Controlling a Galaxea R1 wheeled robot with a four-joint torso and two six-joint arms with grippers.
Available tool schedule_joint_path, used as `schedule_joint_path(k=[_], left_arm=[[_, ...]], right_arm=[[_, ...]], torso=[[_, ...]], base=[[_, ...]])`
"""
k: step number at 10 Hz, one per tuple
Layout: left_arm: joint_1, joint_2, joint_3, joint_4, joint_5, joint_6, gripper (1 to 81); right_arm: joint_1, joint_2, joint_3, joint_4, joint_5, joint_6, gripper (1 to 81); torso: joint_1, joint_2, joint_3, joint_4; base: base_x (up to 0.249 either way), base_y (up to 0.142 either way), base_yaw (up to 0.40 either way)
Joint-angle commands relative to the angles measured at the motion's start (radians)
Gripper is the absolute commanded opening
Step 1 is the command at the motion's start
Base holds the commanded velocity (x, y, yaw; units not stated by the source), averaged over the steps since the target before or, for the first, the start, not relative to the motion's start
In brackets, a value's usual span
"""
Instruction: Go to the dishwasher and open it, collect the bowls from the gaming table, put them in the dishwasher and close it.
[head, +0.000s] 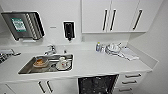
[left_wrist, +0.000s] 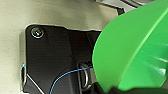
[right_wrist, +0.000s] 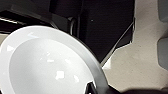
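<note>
Under the white counter (head: 100, 63) the dishwasher (head: 97, 85) stands open, its dark inside with racks showing. A bright green bowl (left_wrist: 135, 47) looms large in the left wrist view, above a pale floor. My left gripper (left_wrist: 110, 89) is shut on its rim. The right wrist view holds a glossy white bowl (right_wrist: 50, 65), and a dark fingertip (right_wrist: 93, 87) of my right gripper (right_wrist: 96, 88) clamps its edge. The gaming table is out of view.
A steel sink (head: 27, 67) left of the dishwasher holds a cup and dishes, with a faucet (head: 51, 50) behind. Plates and bottles (head: 112, 48) sit at the counter's back right. White drawers (head: 132, 80) flank the dishwasher; wall cabinets (head: 117, 15) hang above.
</note>
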Motion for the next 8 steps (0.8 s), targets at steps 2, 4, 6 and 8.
schedule_joint_path(k=[2, 4, 6, 8], left_arm=[[-0.091, -0.256, 0.323, -0.001, 0.087, 0.008, 1.0], [-0.103, -0.328, 0.32, -0.004, 0.074, 0.0, 1.0], [-0.137, -0.409, 0.31, -0.019, 0.05, -0.014, 1.0], [-0.186, -0.47, 0.338, -0.044, -0.027, -0.075, 1.0]], right_arm=[[0.023, -0.008, 0.005, -0.003, -0.055, 0.0, 1.0], [0.025, -0.008, 0.005, -0.003, -0.055, 0.0, 1.0], [0.023, -0.008, 0.005, -0.006, -0.053, 0.0, 1.0], [0.02, -0.008, 0.002, -0.003, -0.053, 0.0, 1.0]], torso=[[0.0, 0.0, -0.009, 0.0], [0.0, 0.0, -0.008, 0.0], [0.0, 0.0, -0.008, 0.0], [0.0, 0.0, -0.009, 0.0]], base=[[0.0, 0.0, 0.0], [0.0, 0.0, 0.0], [0.0, 0.0, 0.0], [0.0, 0.0, 0.0]])
